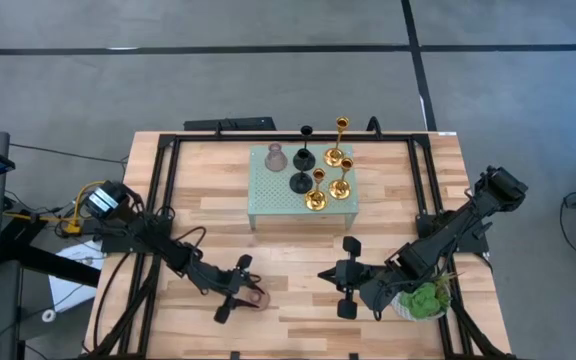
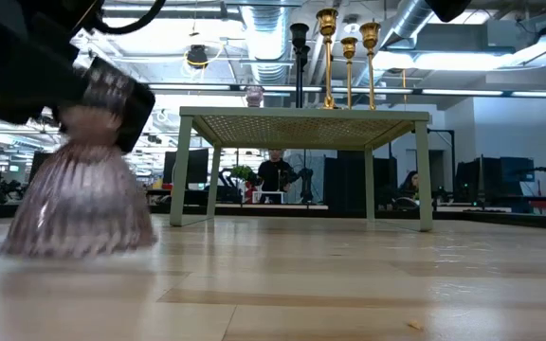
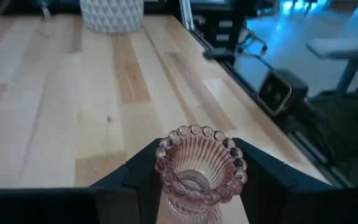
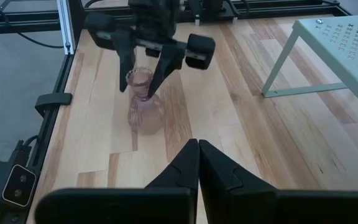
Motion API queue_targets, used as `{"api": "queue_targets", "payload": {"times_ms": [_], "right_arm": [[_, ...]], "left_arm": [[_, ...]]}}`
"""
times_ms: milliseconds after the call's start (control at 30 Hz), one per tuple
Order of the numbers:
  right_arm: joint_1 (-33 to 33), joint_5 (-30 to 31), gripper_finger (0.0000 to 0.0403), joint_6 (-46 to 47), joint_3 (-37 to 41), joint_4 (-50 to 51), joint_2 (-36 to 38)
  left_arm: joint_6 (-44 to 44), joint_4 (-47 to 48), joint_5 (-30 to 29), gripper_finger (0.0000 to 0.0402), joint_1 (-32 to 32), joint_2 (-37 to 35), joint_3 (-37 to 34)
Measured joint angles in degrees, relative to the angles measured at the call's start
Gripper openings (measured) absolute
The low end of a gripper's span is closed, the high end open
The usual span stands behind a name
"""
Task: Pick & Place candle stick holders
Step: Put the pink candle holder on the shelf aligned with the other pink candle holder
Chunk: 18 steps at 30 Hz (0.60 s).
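The pink holder (image 4: 144,104) is held just above the tabletop (image 1: 298,260) near its front edge, on the left arm's side, with its flared base down. We see the left pincer (image 4: 145,73) set around its slim neck, one finger on each side just under the beaded rim, and we judge the fingers clamped on the glass. The right pincer (image 4: 197,163) waits nearby with its fingers pressed together, pointing towards the holder, beside the plant (image 1: 428,298).

On the green stand (image 1: 268,202) at the back of the tabletop we count another pink holder (image 1: 276,158), two black ones (image 1: 303,155) and three gold ones (image 1: 339,150), packed close together.

The risks we see:
- The grip sits high on a ribbed, smooth neck, so the heavy base may swing or slip if we lift fast.
- If the fingers are not square on the neck, the holder may tilt and drag its base on the wood.
- The free space on the stand is small, so a careless set-down may knock a tall gold holder over.
- The right arm is close enough that a wide sweep of the left arm could clip it.
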<state>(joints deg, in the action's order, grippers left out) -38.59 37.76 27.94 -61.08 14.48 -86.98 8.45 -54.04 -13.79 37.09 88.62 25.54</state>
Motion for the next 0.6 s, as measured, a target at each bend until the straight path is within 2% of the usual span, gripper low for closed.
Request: {"api": "queue_targets", "payload": {"times_ms": [200, 400, 600], "right_arm": [[0.0, 0.0, 0.0, 0.0, 0.0, 0.04, 0.0], [0.0, 0.0, 0.0, 0.0, 0.0, 0.21, 0.0], [-0.01, 0.0, 0.0, -1.21, -0.02, 0.26, 0.0]], "left_arm": [[0.01, 1.89, -1.75, 0.017, -1.07, -5.23, 0.0], [1.04, 7.35, -6.72, 0.0165, -1.26, -10.99, 0.0], [1.47, 12.9, -7.12, 0.0165, -2.4, -17.94, 0.0]]}}
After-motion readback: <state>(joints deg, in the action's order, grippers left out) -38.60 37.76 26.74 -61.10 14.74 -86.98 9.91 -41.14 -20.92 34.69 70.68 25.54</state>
